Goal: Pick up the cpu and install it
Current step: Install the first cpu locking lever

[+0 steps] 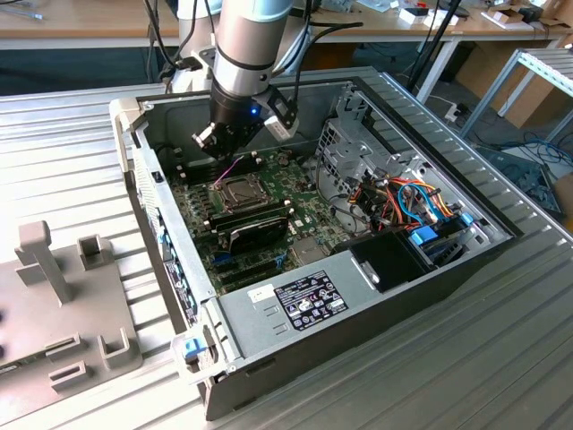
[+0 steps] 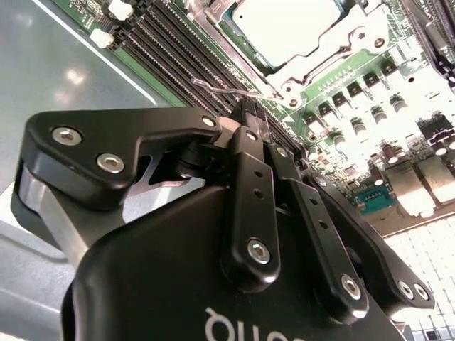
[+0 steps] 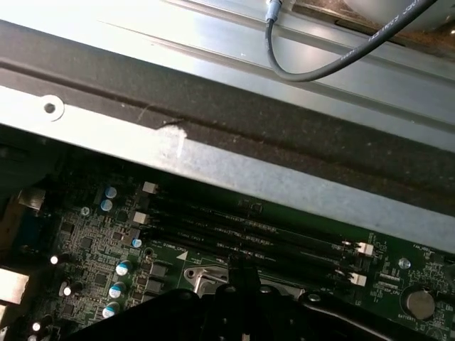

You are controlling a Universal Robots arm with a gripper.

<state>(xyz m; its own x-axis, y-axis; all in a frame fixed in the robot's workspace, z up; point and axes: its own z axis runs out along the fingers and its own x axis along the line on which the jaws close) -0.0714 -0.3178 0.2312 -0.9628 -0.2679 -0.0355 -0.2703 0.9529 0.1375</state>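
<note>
A grey fixture [image 1: 54, 305] lies on the ribbed table [image 1: 81, 143] at the exterior view's left, beside the open case [image 1: 134, 152]. Inside the case lies the green board [image 1: 295, 184], and the arm [image 1: 251, 45] reaches down over its far left part.

In the second wrist view the gripper [image 2: 249, 117] has its fingers [image 2: 245, 163] drawn close together, with nothing between them. The tips hang just above a thin wire lever [image 2: 213, 87] at the edge of the socket [image 2: 323, 60]. The cpu [image 2: 284, 28] sits flat in that socket, silvery top up, with the metal frame around its edges. It is apart from the gripper.

Black memory slots [image 3: 249, 238] run alongside the socket, next to the case wall. A black module [image 1: 258, 231] lies on the board just on the near side of the socket.

Further right stand a perforated metal cage [image 1: 345, 148], a bundle of orange and blue cables [image 1: 412, 202] and a black box [image 1: 389, 260].
</note>
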